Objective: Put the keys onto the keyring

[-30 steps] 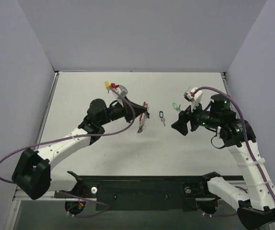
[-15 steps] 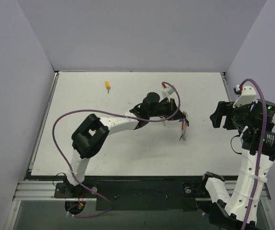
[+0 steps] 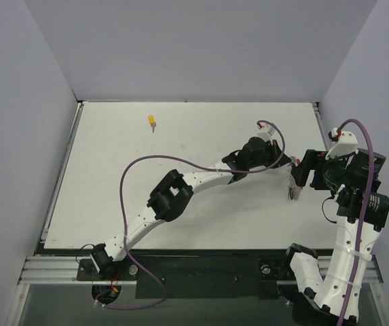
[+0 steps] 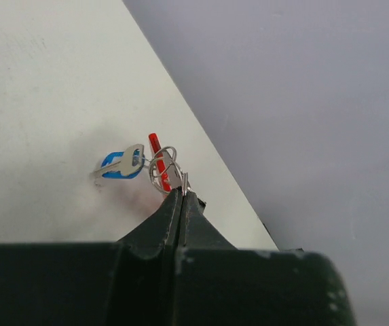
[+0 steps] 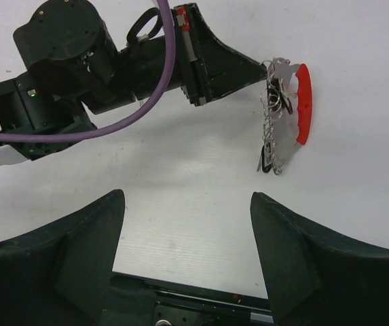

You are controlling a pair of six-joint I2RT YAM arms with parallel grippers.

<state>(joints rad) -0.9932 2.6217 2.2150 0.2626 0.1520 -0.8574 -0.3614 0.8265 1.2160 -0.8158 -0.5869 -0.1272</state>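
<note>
Swinging toward the worktop's (image 3: 180,136) right edge, the left gripper (image 4: 182,195) is pinching the light, floppy thin silver keyring loop (image 5: 304,109). The right gripper (image 5: 184,204) is gaping, probably best taking the red band.

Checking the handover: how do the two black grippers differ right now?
The left gripper is shut, pinching the thin silver keyring; the right gripper stands wide open and empty. The left stretches far across the white table; the right sits beside the ring on its own side. Both are black and two-fingered.
</note>
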